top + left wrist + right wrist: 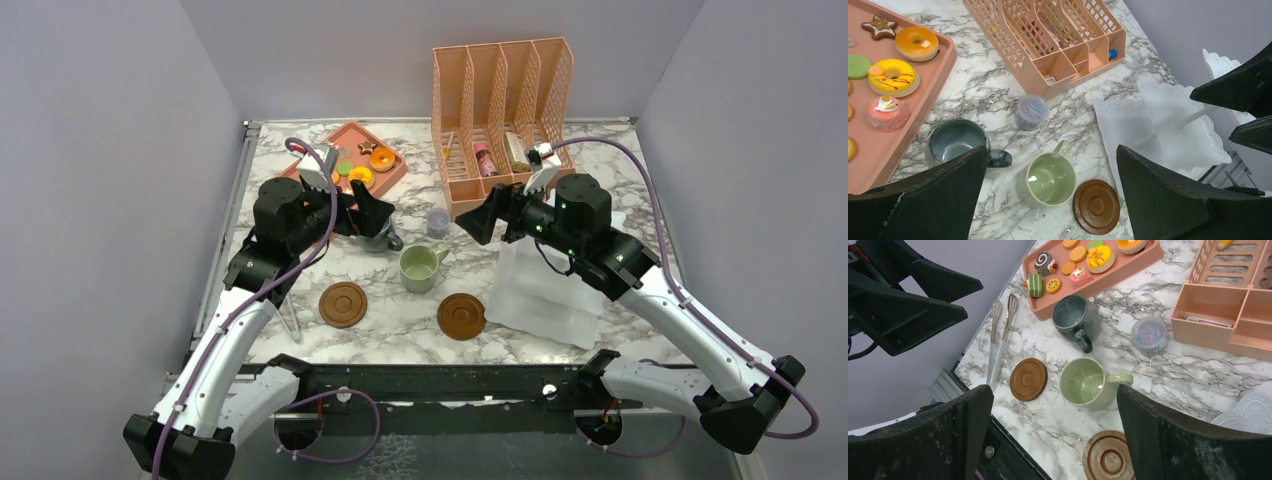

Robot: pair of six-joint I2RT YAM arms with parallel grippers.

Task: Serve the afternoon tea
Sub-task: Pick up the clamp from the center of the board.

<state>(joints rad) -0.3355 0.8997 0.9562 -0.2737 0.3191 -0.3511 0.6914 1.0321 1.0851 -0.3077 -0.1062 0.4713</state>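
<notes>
- Left hand (372,213): fingers spread wide, empty. It hangs over the grey-blue mug (955,142).
- Right hand (487,215): spread too, empty, above the surface (400,335) in front of the file rack (500,100).
- Grey-blue mug is upright, just beside the pink tray (943,70); its handle points at the pale green mug (418,268).
- Green mug is upright mid-surface, handle toward the back-right.
- Coasters (343,304) (461,316) lie flat and bare, one on each side in front of the green mug.
- Toy cakes (1080,257) are all on the tray, back-left.
- I see open marble around the coasters. Tongs (998,335) lie along the left edge and white scalloped trays (540,290) crowd the right.
- From the top view, the grey mug is mostly hidden under the left hand; I can make out a pink bottle and a box in the rack.
</notes>
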